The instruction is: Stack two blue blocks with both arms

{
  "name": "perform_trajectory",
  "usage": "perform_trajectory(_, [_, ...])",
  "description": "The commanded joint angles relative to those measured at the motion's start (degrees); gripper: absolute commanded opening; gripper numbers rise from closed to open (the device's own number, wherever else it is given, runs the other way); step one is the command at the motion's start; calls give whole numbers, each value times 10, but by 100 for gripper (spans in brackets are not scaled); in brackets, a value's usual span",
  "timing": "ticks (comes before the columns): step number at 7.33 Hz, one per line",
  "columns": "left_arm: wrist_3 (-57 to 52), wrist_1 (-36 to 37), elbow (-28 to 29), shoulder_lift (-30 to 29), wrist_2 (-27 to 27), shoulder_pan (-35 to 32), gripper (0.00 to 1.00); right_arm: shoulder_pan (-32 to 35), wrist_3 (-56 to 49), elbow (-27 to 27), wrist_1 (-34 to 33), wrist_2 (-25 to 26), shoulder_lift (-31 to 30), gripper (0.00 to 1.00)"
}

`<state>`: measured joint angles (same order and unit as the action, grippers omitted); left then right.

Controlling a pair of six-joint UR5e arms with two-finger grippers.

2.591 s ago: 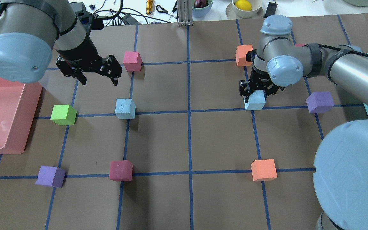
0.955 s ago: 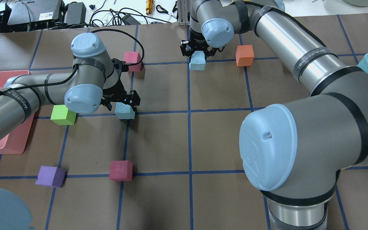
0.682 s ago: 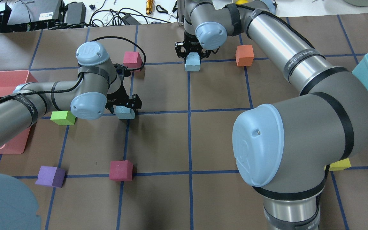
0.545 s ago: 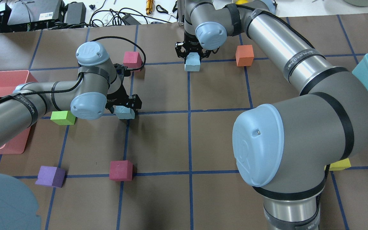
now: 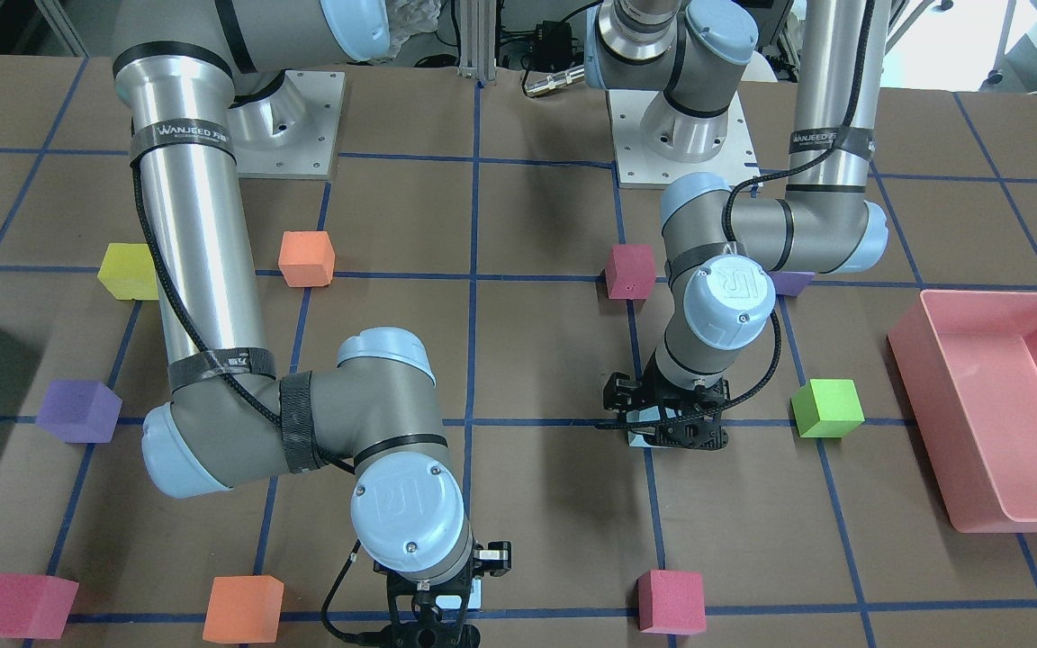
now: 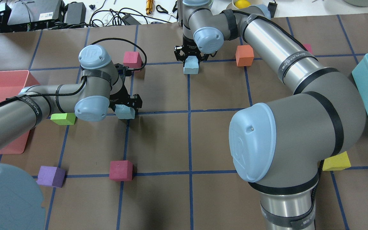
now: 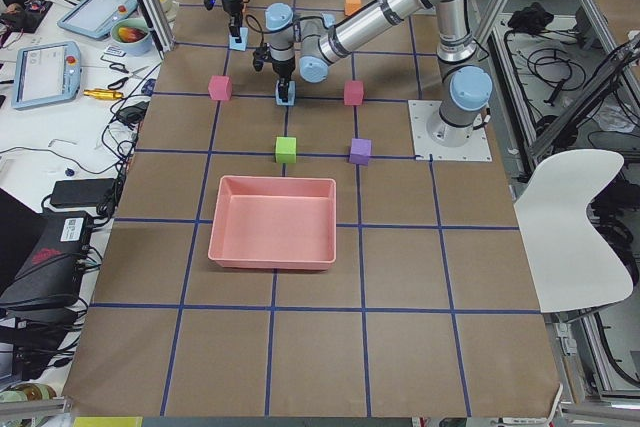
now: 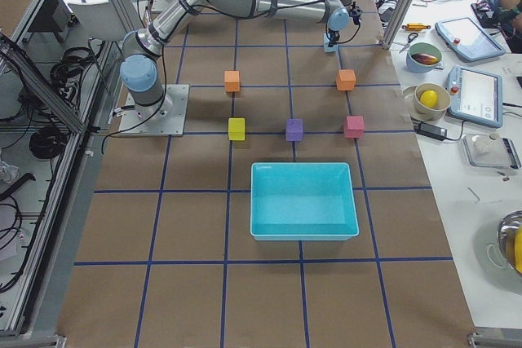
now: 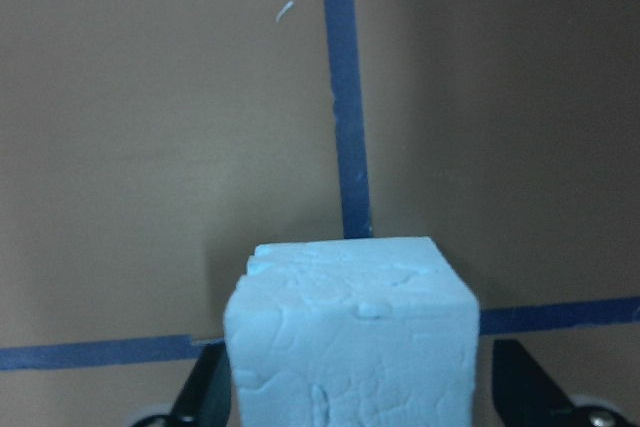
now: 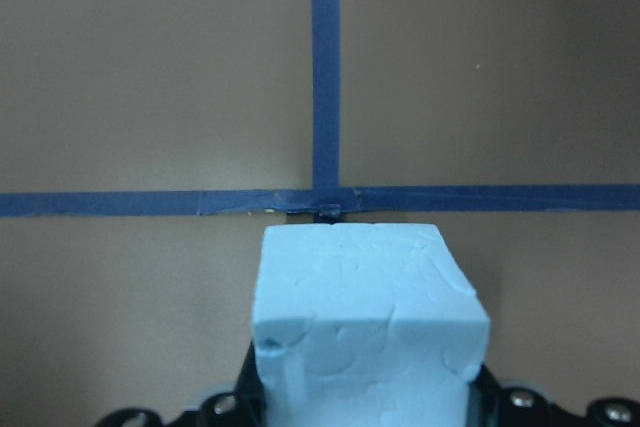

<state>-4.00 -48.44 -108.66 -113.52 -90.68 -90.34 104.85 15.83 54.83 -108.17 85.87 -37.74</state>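
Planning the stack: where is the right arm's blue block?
In the overhead view, the blue block is in the right tool at the table's far centre, between a pink cube on the view's left and an orange cube on its right.

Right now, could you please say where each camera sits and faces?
Front-facing: across the table, facing the robot; left arm and right arm mirrored.
Overhead: behind shoulders, looking forward; left gripper, right gripper.
Exterior left: looks in from end nearest pink plastic tray; left arm nearer.
Exterior right: looks in from end nearest teal plastic bin; right arm nearer.
Left wrist: down past fingertips onto first pale blue foam cube.
Right wrist: down onto second pale blue foam cube.
Shared: both wrist views show blue tape.
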Motion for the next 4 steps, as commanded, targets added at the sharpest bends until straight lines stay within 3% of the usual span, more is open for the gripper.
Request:
perform_trajectory(1, [0,1,0,3,0,0,64,0,2,-3,-2,-2,2,0])
perform_trajectory(2, [0,1,1,9,0,1,40,0,2,-5,-2,-7,2,0])
perform_trajectory(3, [0,0,2,10,-1,1,6,0,3,-5,-3,-10,3,0])
perform_trajectory(4, [-1,1,4,13,0,2,0,0,2,-4,-3,-10,3,7])
